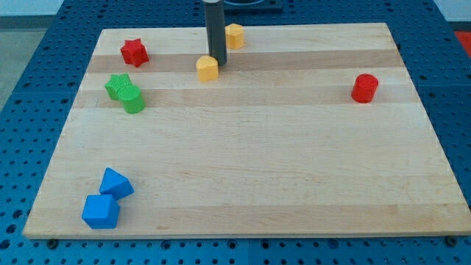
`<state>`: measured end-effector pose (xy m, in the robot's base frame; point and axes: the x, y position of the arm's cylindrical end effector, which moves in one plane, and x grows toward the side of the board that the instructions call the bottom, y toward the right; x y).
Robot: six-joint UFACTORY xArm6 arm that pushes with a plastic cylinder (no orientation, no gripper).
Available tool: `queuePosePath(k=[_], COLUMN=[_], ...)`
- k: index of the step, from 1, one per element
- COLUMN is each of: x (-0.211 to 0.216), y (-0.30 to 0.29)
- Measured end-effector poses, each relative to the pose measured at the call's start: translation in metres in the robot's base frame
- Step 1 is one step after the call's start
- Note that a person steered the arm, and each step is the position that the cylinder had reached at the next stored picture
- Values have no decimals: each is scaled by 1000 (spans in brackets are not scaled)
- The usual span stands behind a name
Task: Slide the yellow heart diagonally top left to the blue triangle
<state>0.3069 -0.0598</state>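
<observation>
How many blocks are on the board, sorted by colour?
Red: 2, a star and a cylinder
Yellow: 2, one by my tip, one behind the rod
Green: 2, touching
Blue: 2, a triangle and a cube
Total: 8

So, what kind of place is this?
Probably a robotics lab bench: a wooden board lies on a blue perforated table, with small blocks like the blue triangle, and my tip beside the yellow heart.

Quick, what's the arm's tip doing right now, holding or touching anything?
My tip: holds nothing; it sits against the yellow heart, at its upper right edge.
</observation>
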Motion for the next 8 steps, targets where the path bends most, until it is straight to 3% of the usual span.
queuePosePath(k=[3,5,7,8], x=[131,181,78,78], y=[-37,-18,5,-17])
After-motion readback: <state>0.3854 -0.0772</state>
